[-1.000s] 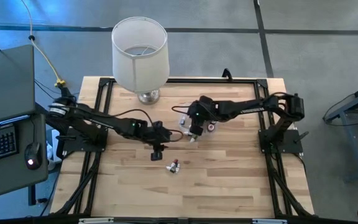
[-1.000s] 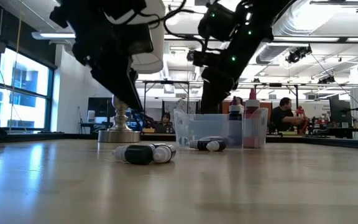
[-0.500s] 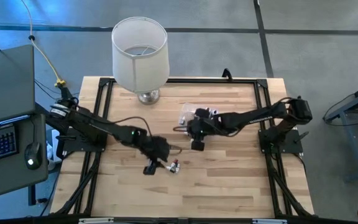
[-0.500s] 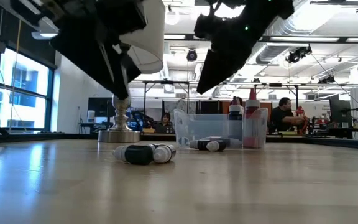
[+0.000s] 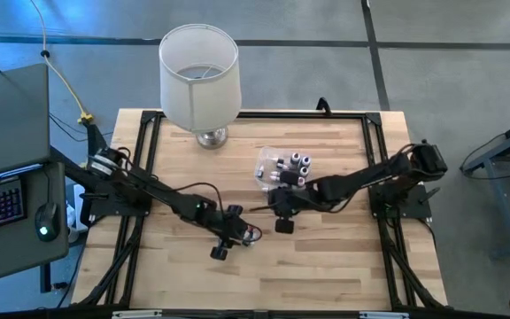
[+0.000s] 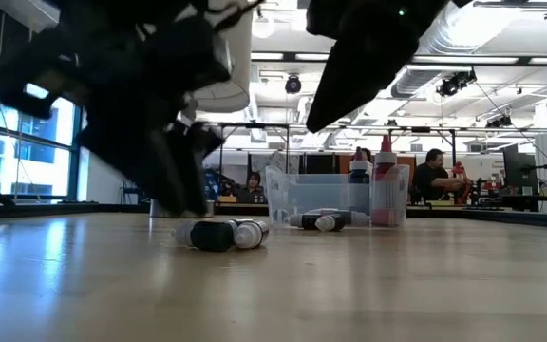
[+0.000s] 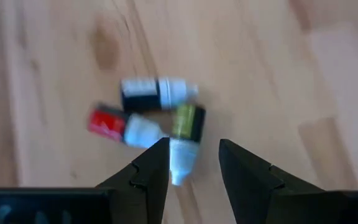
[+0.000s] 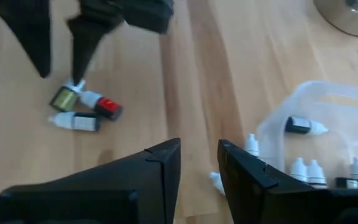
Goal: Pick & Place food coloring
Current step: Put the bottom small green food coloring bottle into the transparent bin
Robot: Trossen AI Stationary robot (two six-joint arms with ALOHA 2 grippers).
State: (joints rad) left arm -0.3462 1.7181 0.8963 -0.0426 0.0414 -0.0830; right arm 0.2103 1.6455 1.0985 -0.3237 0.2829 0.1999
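Observation:
Three small food coloring bottles (image 7: 157, 94) with white caps lie together on the wooden table (image 5: 326, 266): one black, one red (image 7: 110, 123), one olive (image 7: 187, 121). My left gripper (image 7: 191, 163) is open and low over them, its fingers on either side of the olive bottle's white cap (image 7: 180, 163). The right wrist view shows the same fingers (image 8: 79, 46) above the cluster (image 8: 73, 106). My right gripper (image 8: 199, 158) is open and holds nothing, between the cluster and a clear plastic tub (image 5: 266, 164). More bottles (image 5: 295, 164) are in the tub.
A white-shaded lamp (image 5: 199, 75) stands on a metal base (image 5: 211, 137) at the table's far side, left of the tub. A black frame (image 5: 144, 159) runs along the table's edges. Bare wood lies toward the near edge.
My left gripper has gone toward the table's near edge and down, until its fingers reach the three loose bottles. My right gripper has left the tub and gone toward the near edge. The bottles on the table have stayed put.

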